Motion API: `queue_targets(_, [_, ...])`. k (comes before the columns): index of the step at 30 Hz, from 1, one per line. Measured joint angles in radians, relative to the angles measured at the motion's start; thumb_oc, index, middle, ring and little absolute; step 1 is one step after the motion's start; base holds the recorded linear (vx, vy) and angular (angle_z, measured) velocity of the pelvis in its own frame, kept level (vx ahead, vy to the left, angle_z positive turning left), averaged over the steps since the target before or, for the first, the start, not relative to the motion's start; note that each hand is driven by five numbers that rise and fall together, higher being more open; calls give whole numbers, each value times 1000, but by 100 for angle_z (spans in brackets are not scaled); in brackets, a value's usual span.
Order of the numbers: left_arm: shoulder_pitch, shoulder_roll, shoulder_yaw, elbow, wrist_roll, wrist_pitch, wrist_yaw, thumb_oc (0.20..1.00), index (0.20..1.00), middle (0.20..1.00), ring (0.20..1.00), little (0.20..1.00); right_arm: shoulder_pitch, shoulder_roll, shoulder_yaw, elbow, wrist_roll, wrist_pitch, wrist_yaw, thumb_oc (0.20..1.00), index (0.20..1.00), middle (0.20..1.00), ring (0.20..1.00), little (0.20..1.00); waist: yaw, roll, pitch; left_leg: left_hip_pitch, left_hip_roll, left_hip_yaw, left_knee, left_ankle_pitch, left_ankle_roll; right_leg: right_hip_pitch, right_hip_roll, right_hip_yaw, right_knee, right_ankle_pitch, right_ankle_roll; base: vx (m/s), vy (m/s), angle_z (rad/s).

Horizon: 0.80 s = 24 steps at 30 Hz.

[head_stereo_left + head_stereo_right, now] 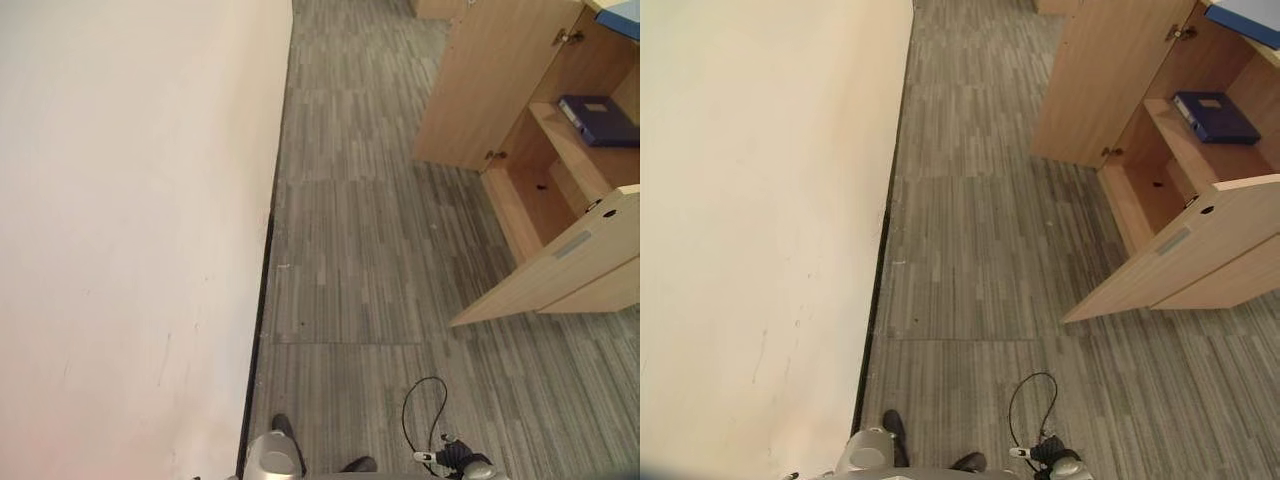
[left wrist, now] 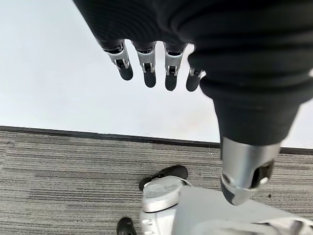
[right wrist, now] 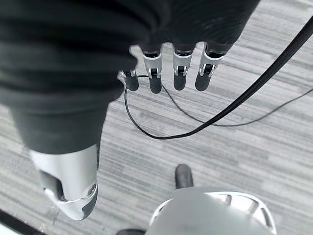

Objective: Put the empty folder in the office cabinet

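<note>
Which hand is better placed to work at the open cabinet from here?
Likely the right hand. The cabinet stands open on the robot's right, a blue folder lying on its shelf, while the wall runs along the left. Both it and the left hand hang open and empty.

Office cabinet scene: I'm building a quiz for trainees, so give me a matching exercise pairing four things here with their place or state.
Things:
1. blue folder
2. cabinet doors
3. left hand
4. wall

Places or states:
a. swung open
b. lying flat on a cabinet shelf
c. along the robot's left side
d. fingers straight, holding nothing

Pairs: 1-b, 2-a, 3-d, 4-c
</note>
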State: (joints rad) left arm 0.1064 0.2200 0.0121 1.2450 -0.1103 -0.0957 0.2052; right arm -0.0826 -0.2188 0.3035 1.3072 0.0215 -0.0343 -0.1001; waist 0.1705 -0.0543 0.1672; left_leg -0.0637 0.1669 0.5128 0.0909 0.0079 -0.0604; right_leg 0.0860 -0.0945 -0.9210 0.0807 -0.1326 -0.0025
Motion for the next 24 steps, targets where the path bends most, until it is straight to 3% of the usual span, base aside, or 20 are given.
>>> queue_targets(6, [-19, 9, -3, -2, 1, -5, -23, 1000, 1000, 1000, 1000, 1000, 13, 7, -9, -3, 0, -1, 0, 1000, 1000, 1000, 1000, 1000, 3, 10, -50, 10, -47, -25, -41, -11, 27, 14, -35, -1, 5, 16, 24, 46, 248, 17])
queue_targets(7, [-25, 1, -2, 6, 2, -4, -27, 1000, 1000, 1000, 1000, 1000, 2, 11, -30, -8, 0, 1, 0, 1000, 1000, 1000, 1000, 1000, 0, 12, -56, 11, -70, -31, -35, -26, 35, 19, -56, -24, 19, 19, 41, 172, 578, 81])
queue_targets(8, [-44, -42, 3, 37, 3, 8, -29, 1000, 1000, 1000, 1000, 1000, 31, -3, -51, -10, 0, 2, -1, 1000, 1000, 1000, 1000, 1000, -43, 41, -66, 15, -119, -59, -20, -44, 78, 47, -122, -96, 125, -10, 72, 336, 749, 130])
queue_targets(9, [-19, -72, -29, 20, 11, 6, -62, 1000, 1000, 1000, 1000, 1000, 83, -19, -58, -6, -1, 22, 6, 1000, 1000, 1000, 1000, 1000, -31, 68, -113, 71, -158, -96, -99, -54, 85, 65, -166, -71, 211, -21, 84, 252, 497, 129])
queue_targets(10, [-5, -63, -44, 11, 15, 5, -102, 1000, 1000, 1000, 1000, 1000, 79, -9, -66, -6, -1, 23, 7, 1000, 1000, 1000, 1000, 1000, -28, 68, -120, 79, -176, -102, -104, -55, 90, 68, -196, -65, 256, -32, 101, 263, 503, 93])
queue_targets(12, [10, -40, -106, -4, 40, 0, -177, 1000, 1000, 1000, 1000, 1000, 60, -17, -72, -19, -1, 20, 3, 1000, 1000, 1000, 1000, 1000, -56, 70, -100, 109, -204, -164, -106, -56, 131, 48, -336, -78, 514, -47, 99, 90, 214, 80])
queue_targets(13, [24, -23, -136, -24, 59, -17, -190, 1000, 1000, 1000, 1000, 1000, 55, -12, -71, -19, -1, 18, 4, 1000, 1000, 1000, 1000, 1000, -56, 59, -106, 133, -219, -177, -128, -52, 135, 16, -402, -45, 638, -30, 113, 43, 137, 63])
queue_targets(14, [28, -16, -137, -29, 59, -24, -187, 1000, 1000, 1000, 1000, 1000, 47, -4, -68, -19, -1, 18, 3, 1000, 1000, 1000, 1000, 1000, -48, 46, -105, 145, -222, -178, -135, -42, 147, 9, -430, -37, 682, -33, 121, 15, 59, 29])
queue_targets(15, [32, -12, -130, -29, 58, -25, -159, 1000, 1000, 1000, 1000, 1000, 32, 8, -63, -21, -1, 13, 6, 1000, 1000, 1000, 1000, 1000, -46, 31, -105, 143, -224, -176, -134, -43, 152, -4, -436, -9, 694, -36, 124, -30, -21, -11])
queue_targets(16, [25, -18, -128, -3, 54, -12, -91, 1000, 1000, 1000, 1000, 1000, 16, 10, -61, -21, -1, 10, 10, 1000, 1000, 1000, 1000, 1000, -42, 31, -101, 141, -207, -171, -135, -44, 153, -8, -413, -5, 643, -62, 118, -16, -39, -29])
queue_targets(18, [10, -22, -118, 21, 33, -1, -45, 1000, 1000, 1000, 1000, 1000, -7, 0, -55, -18, -1, 11, 11, 1000, 1000, 1000, 1000, 1000, -47, 70, -78, 143, -160, -184, -127, -44, 154, -18, -342, 8, 456, -61, 133, 10, -46, -25])
queue_targets(19, [2, -21, -84, 29, 27, 2, -24, 1000, 1000, 1000, 1000, 1000, -17, -10, -41, -20, 6, 14, 10, 1000, 1000, 1000, 1000, 1000, -50, 98, -54, 152, -113, -186, -125, -42, 151, -61, -294, 31, 363, -39, 162, 60, -108, 1])
queue_targets(21, [-1, 7, -60, 29, 17, 1, -5, 1000, 1000, 1000, 1000, 1000, -31, -16, -17, -19, 6, 16, 8, 1000, 1000, 1000, 1000, 1000, -37, 73, -29, 152, -89, -201, -121, -52, 123, -156, -293, 40, 263, 66, 213, 101, -120, 20])
queue_targets(22, [-2, 30, -43, 29, 15, -4, 1, 1000, 1000, 1000, 1000, 1000, -38, -9, -26, -22, 7, 15, 7, 1000, 1000, 1000, 1000, 1000, -38, 46, -12, 149, -85, -218, -101, -59, 99, -157, -273, 38, 176, 134, 216, 118, -69, 55])
queue_targets(23, [-2, 43, -43, 31, 13, -1, 1, 1000, 1000, 1000, 1000, 1000, -25, -4, -28, -18, 7, 16, 2, 1000, 1000, 1000, 1000, 1000, -44, 18, -4, 155, -97, -262, -91, -65, 56, -134, -261, 20, 128, 182, 95, 156, -70, 54])
queue_targets(24, [4, 40, -46, 37, 11, 2, -1, 1000, 1000, 1000, 1000, 1000, -16, -3, -35, -13, 7, 17, 0, 1000, 1000, 1000, 1000, 1000, -23, 12, -3, 156, -113, -285, -68, -78, 34, -118, -255, 11, 110, 181, 76, 194, -67, 37])
